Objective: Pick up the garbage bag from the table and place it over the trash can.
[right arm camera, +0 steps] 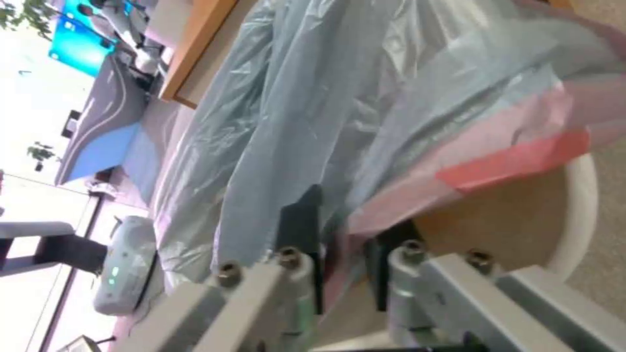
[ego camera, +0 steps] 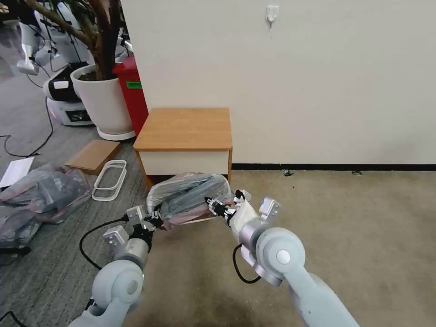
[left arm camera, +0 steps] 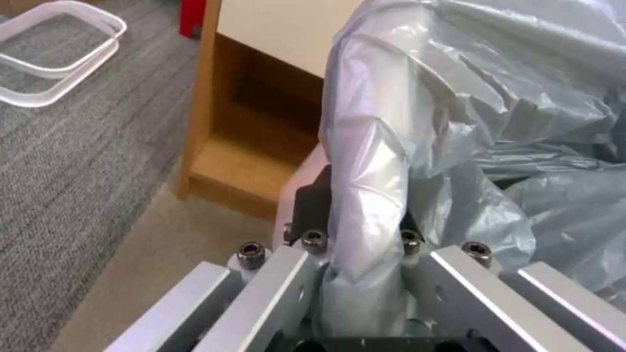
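Observation:
The garbage bag (ego camera: 188, 194), crinkly grey plastic with a pink edge, is stretched between both grippers just in front of the table (ego camera: 184, 129). My left gripper (ego camera: 152, 222) is shut on the bag's left edge, and the left wrist view shows a fold of bag (left arm camera: 365, 161) pinched between its fingers (left arm camera: 313, 203). My right gripper (ego camera: 214, 205) is shut on the bag's right, pinkish edge (right arm camera: 496, 156). The cream trash can (right arm camera: 582, 195) sits under the bag, with its rim and inside showing past the right fingers. A cream wall of the trash can (left arm camera: 297, 178) is also beside the left gripper.
Left of the table stand a white planter pot (ego camera: 104, 100) and a tall red bin (ego camera: 132, 93). A flat brown board (ego camera: 93, 155), white plastic frames (ego camera: 110, 179) and a heap of grey-pink bags (ego camera: 41, 193) lie on the grey carpet. Beige carpet spreads to the right.

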Controlling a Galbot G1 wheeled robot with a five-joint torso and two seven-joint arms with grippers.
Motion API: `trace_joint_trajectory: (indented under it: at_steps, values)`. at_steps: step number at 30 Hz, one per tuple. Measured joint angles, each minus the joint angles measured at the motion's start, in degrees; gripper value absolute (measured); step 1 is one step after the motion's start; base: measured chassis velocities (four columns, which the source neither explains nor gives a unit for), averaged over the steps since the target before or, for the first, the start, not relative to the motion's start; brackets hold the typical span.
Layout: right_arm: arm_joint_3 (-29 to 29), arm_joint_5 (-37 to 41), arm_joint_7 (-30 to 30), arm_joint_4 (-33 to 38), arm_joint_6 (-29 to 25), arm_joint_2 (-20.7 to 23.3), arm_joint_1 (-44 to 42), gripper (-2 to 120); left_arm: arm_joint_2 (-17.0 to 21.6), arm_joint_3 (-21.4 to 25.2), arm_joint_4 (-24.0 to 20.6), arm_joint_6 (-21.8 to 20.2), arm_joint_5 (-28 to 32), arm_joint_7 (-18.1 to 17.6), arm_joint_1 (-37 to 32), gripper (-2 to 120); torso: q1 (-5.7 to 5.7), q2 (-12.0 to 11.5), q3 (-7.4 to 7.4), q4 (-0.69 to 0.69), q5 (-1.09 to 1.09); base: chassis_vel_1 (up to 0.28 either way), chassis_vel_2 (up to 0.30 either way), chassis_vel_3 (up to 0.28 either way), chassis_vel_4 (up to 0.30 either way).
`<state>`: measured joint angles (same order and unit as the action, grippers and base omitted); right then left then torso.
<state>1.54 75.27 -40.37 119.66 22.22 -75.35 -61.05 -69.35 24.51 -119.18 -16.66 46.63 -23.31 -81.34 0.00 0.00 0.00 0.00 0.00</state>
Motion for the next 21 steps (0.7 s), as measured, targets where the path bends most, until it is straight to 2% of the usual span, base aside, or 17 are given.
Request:
trace_joint_trajectory:
  at_steps: [1, 3, 13, 18, 19, 21]
  values:
    - [0.0, 0.0, 0.0, 0.0, 0.0, 0.0, 0.0, 10, 0.0, 0.0, 0.0, 0.0, 0.0, 0.0, 0.0, 3, 0.00, 0.0, 0.00, 0.00, 0.00, 0.000, 0.000, 0.000, 0.000]
    - [0.2, -0.5, 0.9, 0.0, -0.8, -0.1, -0.2, 0, -0.2, 0.0, 0.1, 0.0, 0.1, 0.0, 0.1, 3, 0.00, 0.0, 0.00, 0.00, 0.00, 0.000, 0.000, 0.000, 0.000]
    - [0.2, -2.5, 4.7, 1.2, -4.3, 0.4, -1.9, 0, -0.7, 0.6, 0.6, 0.0, 2.7, -1.3, 0.9, 3, 0.00, 0.0, 0.00, 0.00, 0.00, 0.000, 0.000, 0.000, 0.000]
    - [-0.6, -2.9, 5.0, 2.2, -4.9, 0.7, -3.0, 3, -0.7, 1.2, 1.1, 0.0, 4.1, -2.0, 1.6, 3, 0.00, 0.0, 0.00, 0.01, 0.00, 0.000, 0.000, 0.000, 0.000]
    - [-0.7, -2.9, 5.0, 2.5, -4.9, 0.7, -3.4, 0, -0.7, 1.4, 1.1, 0.0, 4.8, -2.3, 1.9, 3, 0.00, 0.0, 0.00, 0.01, 0.01, 0.000, 0.000, 0.000, 0.000]
    - [-1.1, -2.9, 5.1, 3.2, -5.0, 0.9, -4.3, 1, -0.8, 1.5, 1.2, 0.0, 6.1, -2.8, 2.4, 3, 0.00, 0.0, 0.00, 0.00, 0.00, 0.000, 0.000, 0.000, 0.000]
